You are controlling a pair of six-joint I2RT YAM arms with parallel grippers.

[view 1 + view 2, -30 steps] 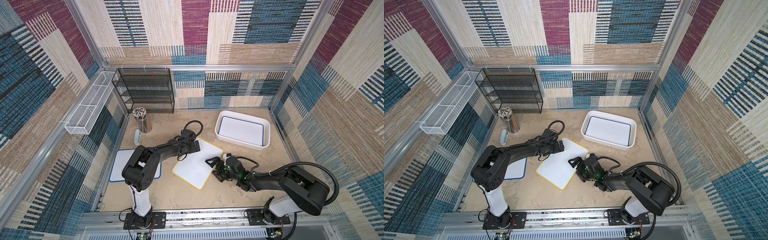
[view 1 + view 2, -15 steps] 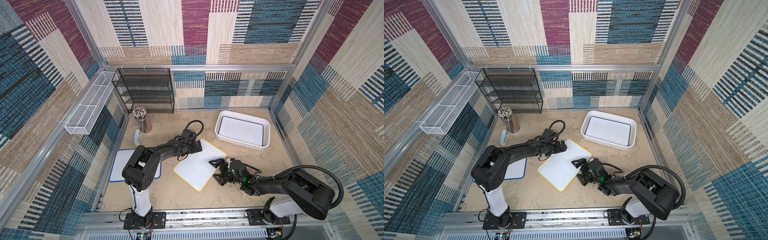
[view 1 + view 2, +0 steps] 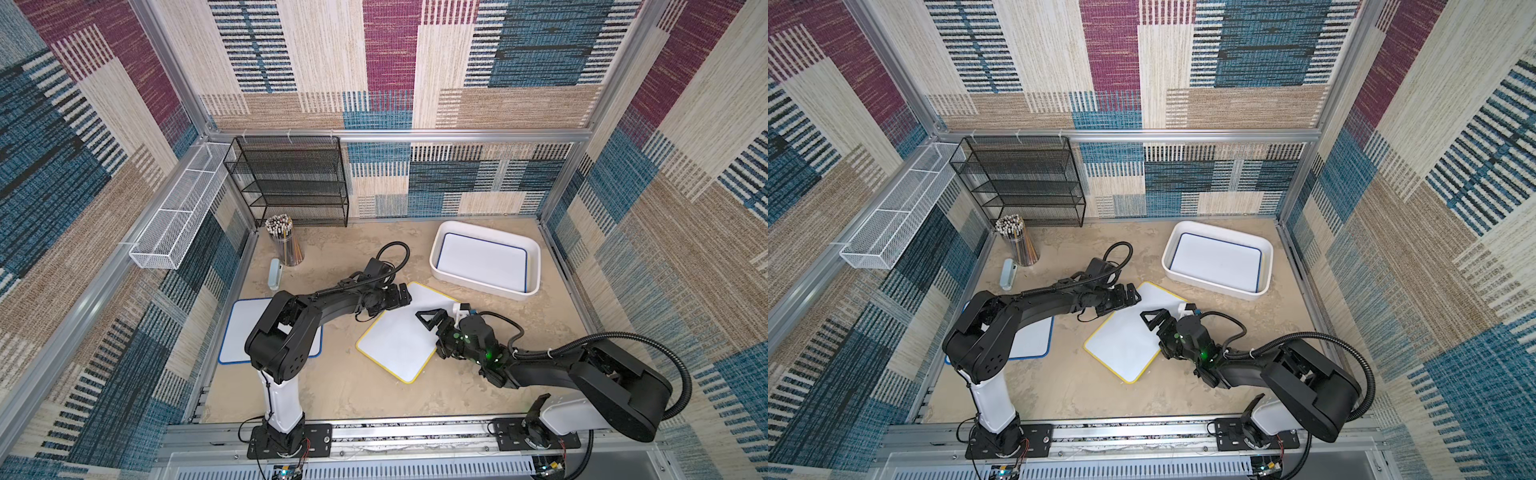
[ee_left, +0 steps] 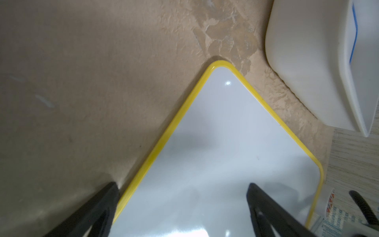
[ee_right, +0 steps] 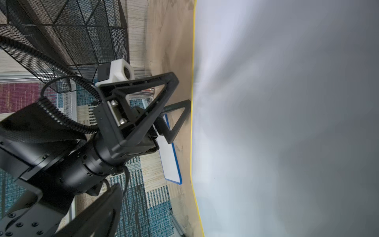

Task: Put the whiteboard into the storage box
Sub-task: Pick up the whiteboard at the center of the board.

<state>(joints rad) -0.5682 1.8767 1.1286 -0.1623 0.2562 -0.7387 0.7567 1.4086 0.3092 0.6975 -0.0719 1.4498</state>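
Item: yellow-framed rectangular whiteboard (image 3: 395, 338), lying on the tan tabletop (image 3: 353, 395), near the glossy white plastic storage box (image 3: 478, 286) but outside it, a narrow gap between.
Box contents: one blue-framed whiteboard (image 3: 484, 264), flat.
My left gripper (image 4: 182, 185): fingers spread, straddling the yellow frame by a corner, one over bare table, one over the white face, pinching nothing.
My right gripper (image 3: 432, 326): fingers spread at the opposite edge, one above the board, the other hidden.
Second blue-framed whiteboard (image 3: 243, 328): on the table beneath my left arm.

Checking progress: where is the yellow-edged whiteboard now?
In both top views the yellow-edged whiteboard lies on the table between the left gripper and right gripper, near the storage box, not in it.
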